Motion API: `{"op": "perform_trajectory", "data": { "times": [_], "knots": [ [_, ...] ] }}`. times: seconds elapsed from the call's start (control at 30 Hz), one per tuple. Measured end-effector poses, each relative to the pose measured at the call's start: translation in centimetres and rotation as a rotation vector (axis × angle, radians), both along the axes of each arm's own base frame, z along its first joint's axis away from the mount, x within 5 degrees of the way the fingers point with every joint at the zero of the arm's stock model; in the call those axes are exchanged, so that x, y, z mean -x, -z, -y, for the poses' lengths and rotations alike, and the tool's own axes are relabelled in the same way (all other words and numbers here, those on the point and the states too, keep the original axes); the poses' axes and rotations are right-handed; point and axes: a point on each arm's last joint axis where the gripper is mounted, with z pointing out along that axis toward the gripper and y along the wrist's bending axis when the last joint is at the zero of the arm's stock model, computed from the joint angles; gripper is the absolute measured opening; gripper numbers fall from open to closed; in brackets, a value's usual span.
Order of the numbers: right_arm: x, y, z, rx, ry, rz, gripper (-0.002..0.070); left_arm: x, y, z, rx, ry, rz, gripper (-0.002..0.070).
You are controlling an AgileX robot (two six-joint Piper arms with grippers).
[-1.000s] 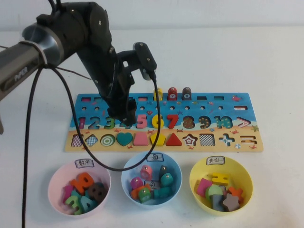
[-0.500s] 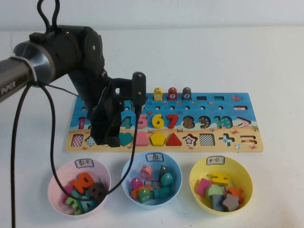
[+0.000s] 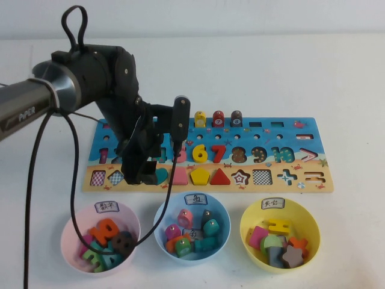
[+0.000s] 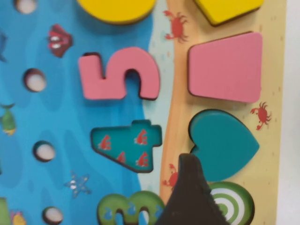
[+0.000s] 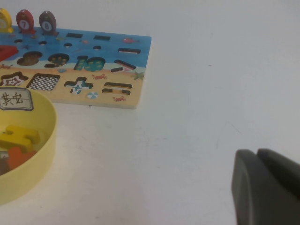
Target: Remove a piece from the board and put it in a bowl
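Left gripper (image 3: 144, 173) hangs open right over the teal heart (image 4: 224, 144), which sits in its slot on the board (image 3: 313, 129) beside the pink trapezoid (image 4: 226, 67). Best to centre one finger (image 4: 190, 197) either side before squeezing. Right gripper (image 5: 267, 187), near the yellow bowl (image 5: 28, 183), appears closed.

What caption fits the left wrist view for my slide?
Open left end effector poised over the teal heart piece, seated in the board beside the pink trapezoid.
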Motion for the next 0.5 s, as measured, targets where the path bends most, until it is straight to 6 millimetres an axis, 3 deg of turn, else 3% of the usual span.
{"op": "perform_trajectory", "data": {
  "times": [0.5],
  "knots": [
    [0.0, 0.0, 0.0, 0.0, 0.0, 0.0, -0.0017, -0.02, 0.49, 0.22, 0.014, 0.001, -0.02, 0.044]
  ]
}}
